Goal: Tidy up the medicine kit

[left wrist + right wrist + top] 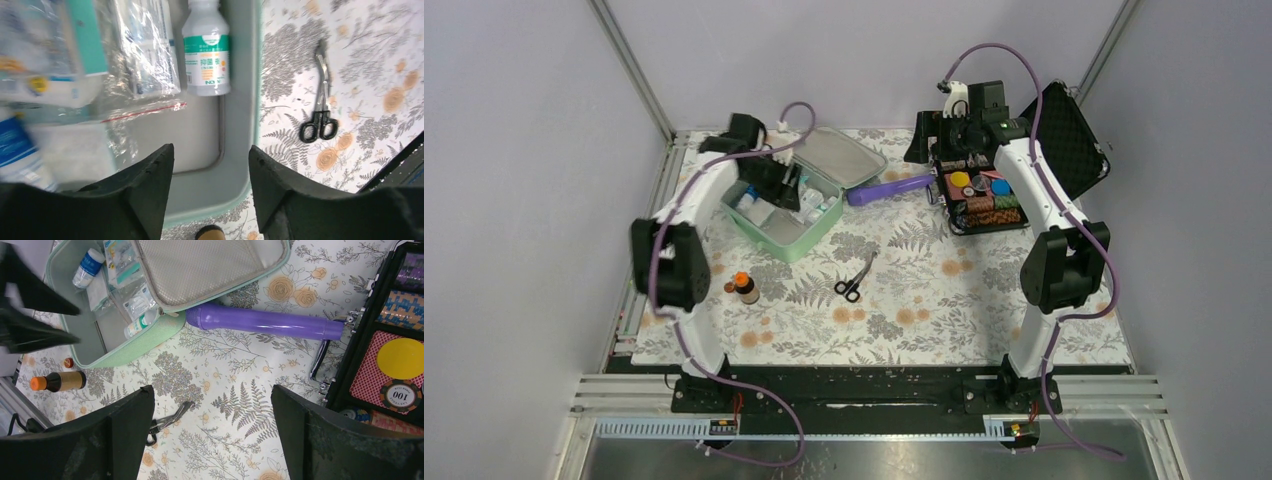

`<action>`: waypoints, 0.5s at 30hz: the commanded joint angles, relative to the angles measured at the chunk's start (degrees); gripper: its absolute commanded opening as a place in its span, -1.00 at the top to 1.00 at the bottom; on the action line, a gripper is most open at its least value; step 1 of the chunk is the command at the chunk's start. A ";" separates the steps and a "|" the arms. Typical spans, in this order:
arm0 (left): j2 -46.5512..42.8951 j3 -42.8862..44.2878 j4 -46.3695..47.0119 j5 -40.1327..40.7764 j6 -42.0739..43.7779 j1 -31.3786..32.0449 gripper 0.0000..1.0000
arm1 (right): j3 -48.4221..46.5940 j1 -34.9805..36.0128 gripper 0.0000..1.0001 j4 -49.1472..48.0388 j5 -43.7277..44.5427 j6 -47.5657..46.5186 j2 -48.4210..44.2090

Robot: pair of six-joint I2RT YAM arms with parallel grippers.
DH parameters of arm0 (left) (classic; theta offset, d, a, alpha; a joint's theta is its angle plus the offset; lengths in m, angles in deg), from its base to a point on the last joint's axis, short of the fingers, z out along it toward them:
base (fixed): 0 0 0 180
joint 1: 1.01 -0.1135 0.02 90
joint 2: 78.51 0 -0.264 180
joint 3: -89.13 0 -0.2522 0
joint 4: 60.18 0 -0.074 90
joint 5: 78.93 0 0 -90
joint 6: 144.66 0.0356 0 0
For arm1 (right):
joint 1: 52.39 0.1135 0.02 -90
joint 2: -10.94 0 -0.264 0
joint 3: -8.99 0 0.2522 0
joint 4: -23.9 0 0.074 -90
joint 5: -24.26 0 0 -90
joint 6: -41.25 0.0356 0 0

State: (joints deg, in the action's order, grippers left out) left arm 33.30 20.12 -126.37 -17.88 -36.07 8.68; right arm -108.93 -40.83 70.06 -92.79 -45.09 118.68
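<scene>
Left gripper [211, 156]: apart, empty, over medicine kit [796, 248] (upper left).
Right gripper [212, 395]: apart, empty.
Risk: lowering could snag 1 seemingly loose pouch [145, 55].

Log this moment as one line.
left end effector: open, over medicine kit | right end effector: open, empty | scissors, brown bottle: outside kit

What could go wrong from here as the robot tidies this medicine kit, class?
The left gripper hangs open over loose plastic packets in the medicine kit; it could snag one.
The purple cylinder lies against the open lid, so closing might knock it.
The brown bottle stands upright and might tip.
</scene>
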 commanded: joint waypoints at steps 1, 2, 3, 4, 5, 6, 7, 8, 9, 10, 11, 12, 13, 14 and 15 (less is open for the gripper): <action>-16.91 -7.95 6.24 -7.26 5.08 -4.94 -0.18 | 0.15 0.35 -0.86 0.12 0.05 -1.14 -1.34; -19.59 -11.78 6.40 -8.81 7.10 -6.54 -0.21 | 0.37 0.40 -0.86 0.13 0.03 -1.30 -1.39; -21.99 -14.05 5.68 -9.92 9.42 -8.15 -0.25 | 0.56 0.44 -0.86 0.12 0.08 -1.33 -1.47; -24.03 -15.75 3.69 -10.64 12.20 -9.37 -0.28 | 0.69 0.53 -0.86 0.13 0.13 -1.38 -1.54; -25.32 -16.48 -0.17 -11.05 16.39 -10.83 -0.29 | 0.81 0.55 -0.86 0.13 0.10 -1.42 -1.57; -26.24 -16.76 -4.97 -10.67 20.89 -11.92 -0.30 | 0.84 0.61 -0.86 0.13 0.15 -1.46 -1.57; -27.20 -17.36 -8.70 -9.09 25.10 -12.41 -0.31 | 0.81 0.63 -0.86 0.16 0.14 -1.46 -1.51; -28.39 -18.77 -10.27 -7.31 26.81 -13.03 -0.32 | 0.76 0.59 -0.86 0.05 0.15 -1.54 -1.49; -30.63 -20.63 -10.63 -6.38 27.67 -13.85 -0.33 | 0.65 0.58 -0.86 0.07 0.19 -1.67 -1.31; -32.39 -22.55 -10.41 -5.85 28.62 -14.59 -0.34 | 0.61 0.64 -0.86 0.06 0.11 -1.73 -1.29; -33.67 -24.47 -9.60 -5.03 29.10 -14.86 -0.35 | 0.60 0.71 -0.86 -0.14 0.14 -1.73 -1.13; -34.71 -26.08 -8.68 -4.06 29.44 -14.91 -0.36 | 0.54 0.67 -0.86 -0.30 0.07 -1.67 -0.95; -35.15 -27.26 -8.08 -3.51 29.68 -14.96 -0.36 | 0.42 0.67 -0.86 -0.35 -0.16 -1.61 -0.75; -35.13 -28.47 -7.77 -2.98 29.90 -14.97 -0.36 | 0.30 0.62 -0.86 -0.36 -0.34 -1.48 -0.56; -34.79 -29.29 -7.78 -2.31 30.04 -14.92 -0.36 | 0.09 0.66 -0.86 -0.40 -0.51 -1.40 -0.34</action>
State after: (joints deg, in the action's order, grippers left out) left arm 0.62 -6.26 -133.63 -22.71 -11.81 -5.98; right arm -107.97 -40.70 70.35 -92.79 -45.94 118.68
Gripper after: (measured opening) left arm 0.676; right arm 0.928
